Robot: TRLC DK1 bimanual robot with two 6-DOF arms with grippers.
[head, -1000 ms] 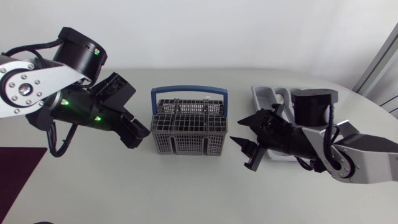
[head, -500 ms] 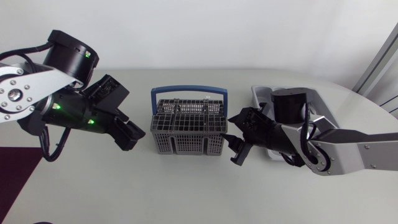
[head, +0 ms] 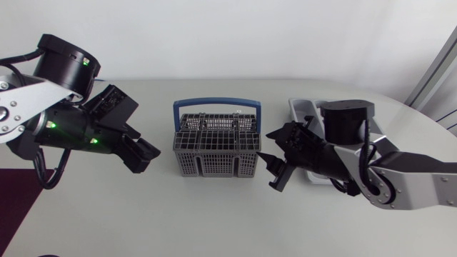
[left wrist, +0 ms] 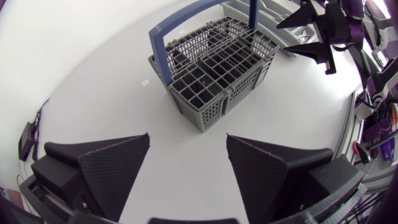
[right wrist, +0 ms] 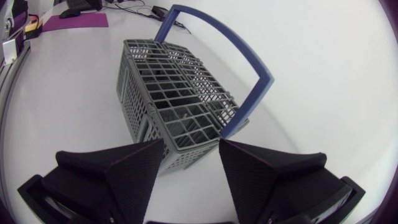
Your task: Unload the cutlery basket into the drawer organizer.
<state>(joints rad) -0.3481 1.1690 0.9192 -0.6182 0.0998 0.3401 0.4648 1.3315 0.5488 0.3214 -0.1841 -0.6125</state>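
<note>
L gripper (head: 148, 155) hangs well above the table (head: 214, 221) w/ its 2 wedge fingers (left wrist: 115, 165) spread wide and nothing between them; only bare tabletop shows under the gap. The cutlery basket (head: 217, 146) stands upright ahead of it, clearly apart from the fingertips, w/ 1 corner turned toward that gripper. It's a grey lattice box split into small compartments, w/ a blue handle (head: 217, 105) arching over the top. Dark shapes sit down inside some compartments, but I can't tell what they are. R gripper (head: 272, 161) is at the basket's opposite end, also spread and holding nothing. The basket's end wall is just ahead of its fingertips, very near, and I can't tell if either tip touches. In the R wrist view the basket fills the space right ahead of the gap, 1 lower corner hidden behind a finger, and 1 foot of the handle comes down close to the other finger. The drawer organizer (head: 301, 107), a light grey tray w/ dividers, lies behind the R gripper, mostly covered by the R arm, w/ only its far rim and 2 slots showing. From the L gripper it's past the basket, well apart.
</note>
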